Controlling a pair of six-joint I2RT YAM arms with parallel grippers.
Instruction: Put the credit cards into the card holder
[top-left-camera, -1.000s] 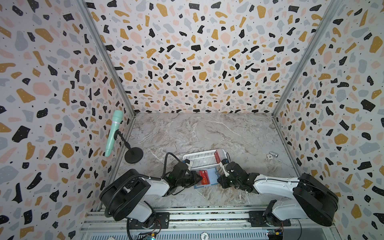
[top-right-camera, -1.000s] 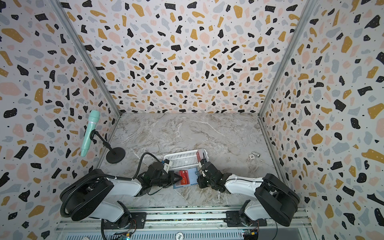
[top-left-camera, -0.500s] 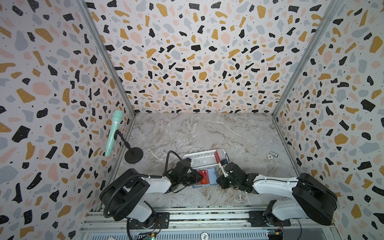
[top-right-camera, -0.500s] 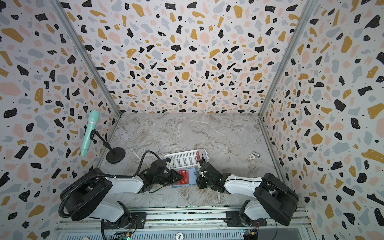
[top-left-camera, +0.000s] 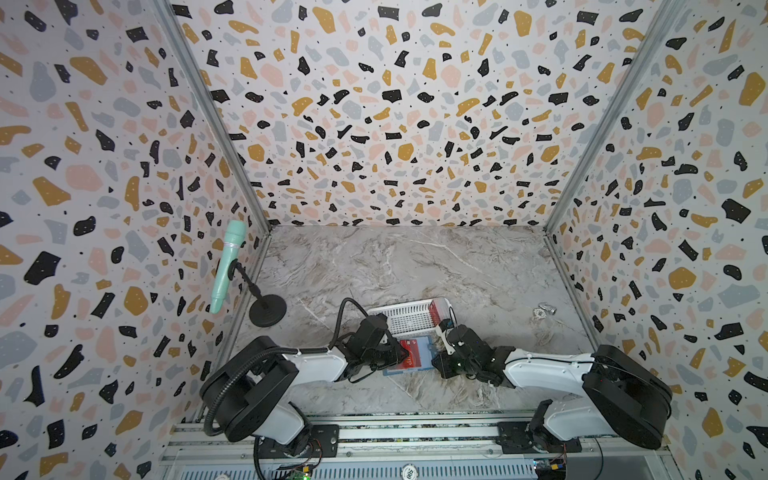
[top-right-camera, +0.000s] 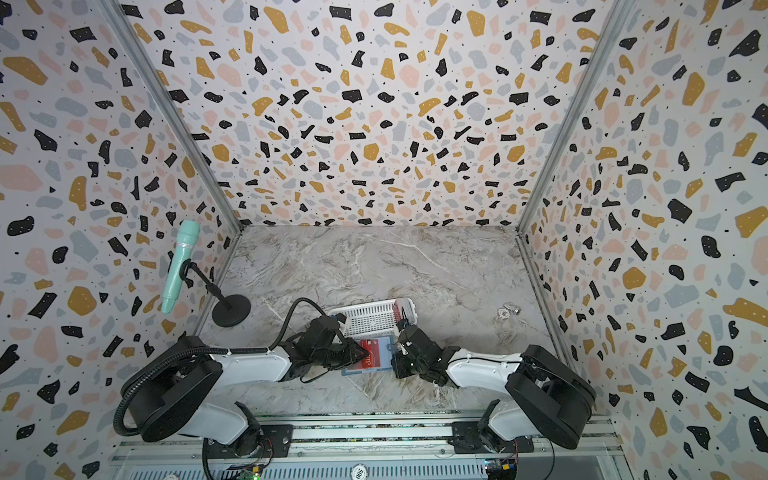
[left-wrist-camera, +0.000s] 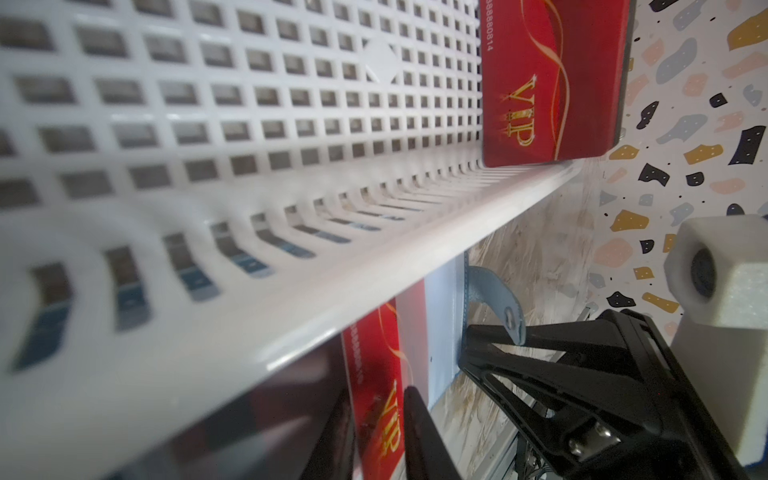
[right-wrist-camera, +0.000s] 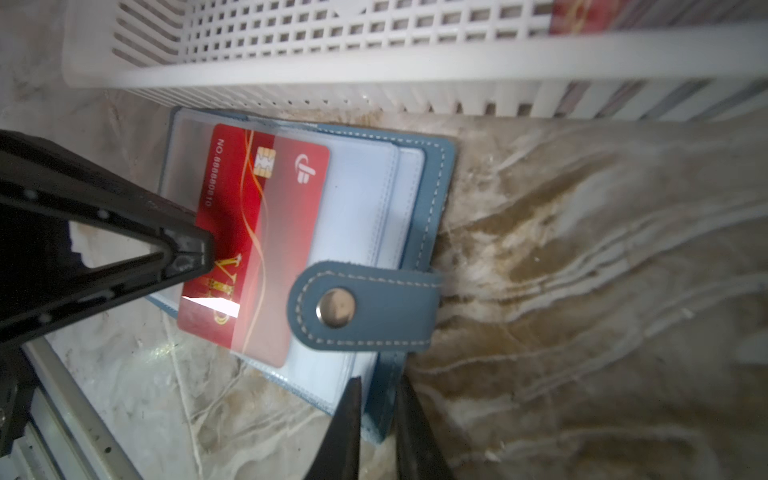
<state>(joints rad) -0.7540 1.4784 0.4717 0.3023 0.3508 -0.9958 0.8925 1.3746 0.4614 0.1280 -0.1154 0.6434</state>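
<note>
Moved since a second ago: my left gripper (right-wrist-camera: 201, 254) is sitting closer in over the holder (right-wrist-camera: 436, 195), and its jaws are standing looser than before.

Left gripper: its tip is touching the uncovered end of the card (right-wrist-camera: 249, 232), beside the VIP lettering. The jaws are standing narrowly apart. The card's face is showing between them in the left wrist view, so I am not pinching it.

Card: it is lying flat on the open holder. One half is lying hazy under a clear sleeve (right-wrist-camera: 357, 187), and the other half is sticking out bare toward my left gripper.

Right gripper (right-wrist-camera: 378, 388): the jaws are clamping narrowly on the holder's blue cover edge, at the side away from the card.

Holder: it is lying open on the table (right-wrist-camera: 582, 291), just beside the basket (right-wrist-camera: 374, 62) and between my two grippers in both top views. Its snap tab (right-wrist-camera: 365, 307) is lying folded over the sleeves.

Second card (left-wrist-camera: 552, 83): it is resting inside the basket, at its right end in both top views.
</note>
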